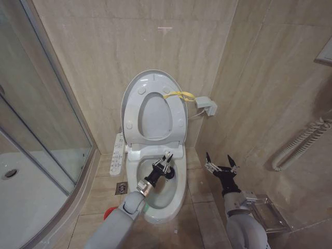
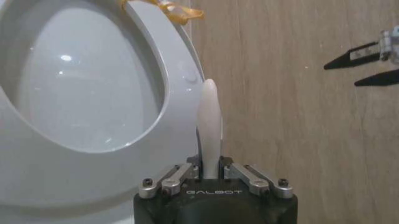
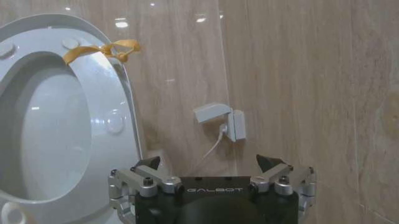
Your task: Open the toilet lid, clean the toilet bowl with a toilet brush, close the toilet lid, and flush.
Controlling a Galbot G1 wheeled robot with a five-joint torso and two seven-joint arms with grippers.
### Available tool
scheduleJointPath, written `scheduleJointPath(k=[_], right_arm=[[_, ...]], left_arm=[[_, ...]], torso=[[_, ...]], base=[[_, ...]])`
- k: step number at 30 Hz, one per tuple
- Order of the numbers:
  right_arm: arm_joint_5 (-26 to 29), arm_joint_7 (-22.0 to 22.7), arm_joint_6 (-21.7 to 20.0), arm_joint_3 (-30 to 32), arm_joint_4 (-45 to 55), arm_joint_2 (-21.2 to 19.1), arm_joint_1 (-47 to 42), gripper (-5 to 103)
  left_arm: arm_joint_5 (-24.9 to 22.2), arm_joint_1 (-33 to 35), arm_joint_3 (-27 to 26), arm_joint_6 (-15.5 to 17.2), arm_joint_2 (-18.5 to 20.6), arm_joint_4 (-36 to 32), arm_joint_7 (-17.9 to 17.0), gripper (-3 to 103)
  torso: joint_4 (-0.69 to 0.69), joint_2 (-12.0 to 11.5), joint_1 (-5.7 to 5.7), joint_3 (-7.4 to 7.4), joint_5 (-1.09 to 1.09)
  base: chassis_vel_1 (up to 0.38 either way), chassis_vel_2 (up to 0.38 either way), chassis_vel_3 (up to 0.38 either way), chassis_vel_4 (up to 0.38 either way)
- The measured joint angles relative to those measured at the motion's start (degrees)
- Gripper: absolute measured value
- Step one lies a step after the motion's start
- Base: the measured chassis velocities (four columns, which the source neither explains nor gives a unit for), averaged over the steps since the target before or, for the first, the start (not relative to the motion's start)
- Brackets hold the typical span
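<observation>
The left tool (image 1: 165, 165) hangs over the white ceramic oval toilet bowl (image 1: 179, 194), its fingers pressed onto the thin white stick handle of the toilet brush (image 2: 210, 126), which stands up between them in the left wrist view; the dark brush head shows in the bowl. Behind it the large glossy white plastic toilet lid (image 1: 133, 93) stands raised against the beige tiled wall (image 1: 104, 46), with the white ring-shaped seat (image 1: 179, 122) folded up against it, small round bumpers facing outward, and a yellow loop (image 1: 179, 95) hanging at the upper edge on the robot's right side. A long white button panel (image 1: 118, 153) runs along the bowl on the robot's left, and a patch of red (image 1: 110, 212) shows on the floor beside the left arm. The right tool (image 1: 221, 167) hovers to the right of the bowl, apart from it, above the floor tiles, with its dark fingers spread and nothing between them. A small white wall box (image 1: 207, 106) with a cable sits on the wall just right of the lid. A curved glass shower enclosure (image 1: 41, 129) stands to the left.
</observation>
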Motion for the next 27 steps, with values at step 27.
scheduleJointPath(k=[27], right_arm=[[0.0, 0.0, 0.0, 0.0, 0.0, 0.0, 0.0, 100]], left_arm=[[-1.5, -2.2, 2.2, -2.2, -1.1, 6.3, 2.0, 17]], torso=[[-0.02, 0.0, 0.00, 0.00, -0.01]], base=[[0.000, 0.000, 0.000, 0.000]])
